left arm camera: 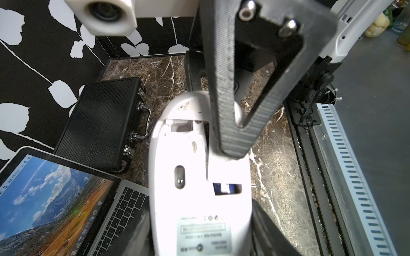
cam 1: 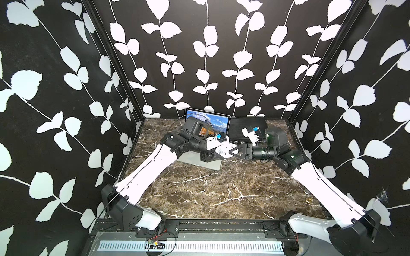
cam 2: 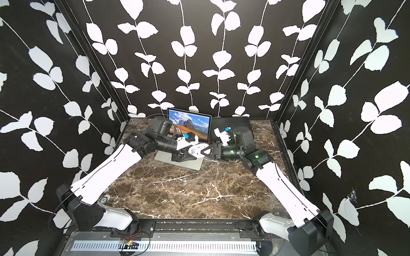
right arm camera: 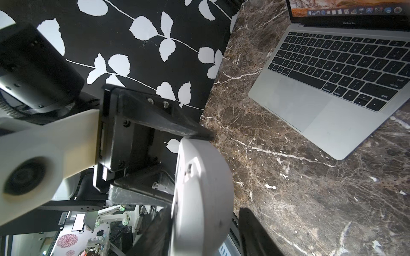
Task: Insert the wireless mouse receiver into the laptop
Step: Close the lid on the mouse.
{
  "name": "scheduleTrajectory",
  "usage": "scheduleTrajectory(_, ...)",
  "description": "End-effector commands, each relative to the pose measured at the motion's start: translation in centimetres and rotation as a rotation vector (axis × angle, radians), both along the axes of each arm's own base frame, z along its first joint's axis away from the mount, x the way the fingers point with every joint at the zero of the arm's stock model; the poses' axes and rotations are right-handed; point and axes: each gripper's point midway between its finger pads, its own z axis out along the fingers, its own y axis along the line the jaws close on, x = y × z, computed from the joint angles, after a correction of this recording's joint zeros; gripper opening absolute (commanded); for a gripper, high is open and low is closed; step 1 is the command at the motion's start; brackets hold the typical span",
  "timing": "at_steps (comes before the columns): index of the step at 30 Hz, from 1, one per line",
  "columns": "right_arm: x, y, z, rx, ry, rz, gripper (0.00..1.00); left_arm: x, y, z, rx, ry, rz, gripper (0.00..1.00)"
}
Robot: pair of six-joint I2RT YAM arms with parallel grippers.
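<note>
The wireless mouse [cam 1: 223,150] [cam 2: 197,151] is white and held in the air over the laptop's front right corner, with my left gripper [cam 1: 218,155] [left arm camera: 199,232] shut on its rear half. Its flat underside [left arm camera: 199,177] faces the left wrist camera, and a small slot [left arm camera: 227,188] there shows something blue and white. I cannot tell whether that is the receiver. My right gripper [cam 2: 203,152] [right arm camera: 204,235] straddles the mouse's other end, open. One of its fingers [left arm camera: 224,115] lies on the underside, while the other [right arm camera: 253,232] stands off the domed top [right arm camera: 210,188]. The laptop [cam 1: 195,165] [right arm camera: 310,106] is open.
A flat black ribbed case [cam 1: 244,127] [left arm camera: 104,124] with a metal handle lies right of the laptop at the back wall. Patterned walls close the marble table [cam 1: 221,190] on three sides. A black rail [cam 1: 210,223] runs along its front edge.
</note>
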Motion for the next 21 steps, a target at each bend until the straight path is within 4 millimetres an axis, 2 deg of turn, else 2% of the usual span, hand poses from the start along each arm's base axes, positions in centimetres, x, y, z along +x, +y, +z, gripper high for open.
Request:
scheduleTrajectory(1, 0.29, -0.21, -0.70, -0.054, 0.005, -0.014, 0.50, -0.90, -0.01, 2.34, -0.054, -0.040, -0.033, 0.49)
scheduleTrajectory(6, 0.26, -0.56, -1.16, -0.091, 0.010, -0.019, 0.48, -0.98, 0.11, 2.29, -0.050, -0.045, -0.035, 0.48)
scheduleTrajectory(21, 0.45, -0.87, -0.82, -0.149, -0.022, -0.005, 0.43, -0.91, 0.06, 2.03, -0.039, -0.034, -0.038, 0.47)
